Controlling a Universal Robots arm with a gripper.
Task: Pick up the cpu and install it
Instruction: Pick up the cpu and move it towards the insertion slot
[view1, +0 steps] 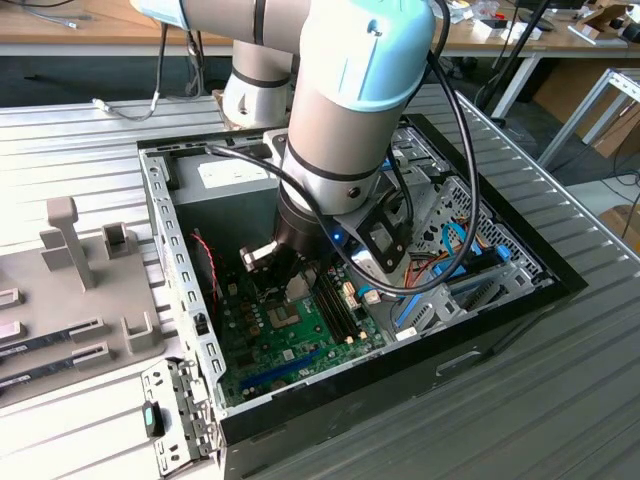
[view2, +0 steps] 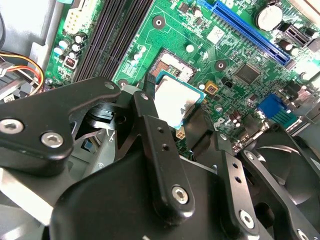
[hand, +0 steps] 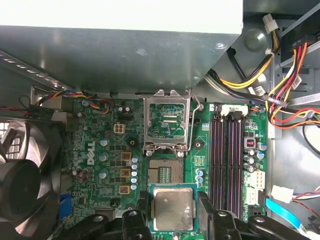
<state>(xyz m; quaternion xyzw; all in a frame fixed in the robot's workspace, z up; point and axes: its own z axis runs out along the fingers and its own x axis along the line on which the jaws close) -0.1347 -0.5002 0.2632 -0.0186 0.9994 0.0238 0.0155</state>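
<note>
exterior view: black two-finger gripper (view1: 292, 286) low over green motherboard (view1: 265, 350), at 9 o'clock of long dark memory slots (view1: 335, 300) | second wrist view: gripper clamped on small square silver-topped, green-rimmed cpu (view2: 172, 100) | first wrist view: cpu hangs just short of open empty socket (hand: 165, 172), edges parallel, raised load plate (hand: 167, 122) beyond

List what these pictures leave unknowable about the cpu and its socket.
- Underside of the cpu: faces away from the camera in both wrist views.
- The cpu's side edges: covered by the gripper in the first wrist view.
- The cpu's height above the socket: neither wrist view settles it.
- Contacts inside the socket: too small in the first wrist view, and partly covered by the cpu in the second wrist view.
</note>
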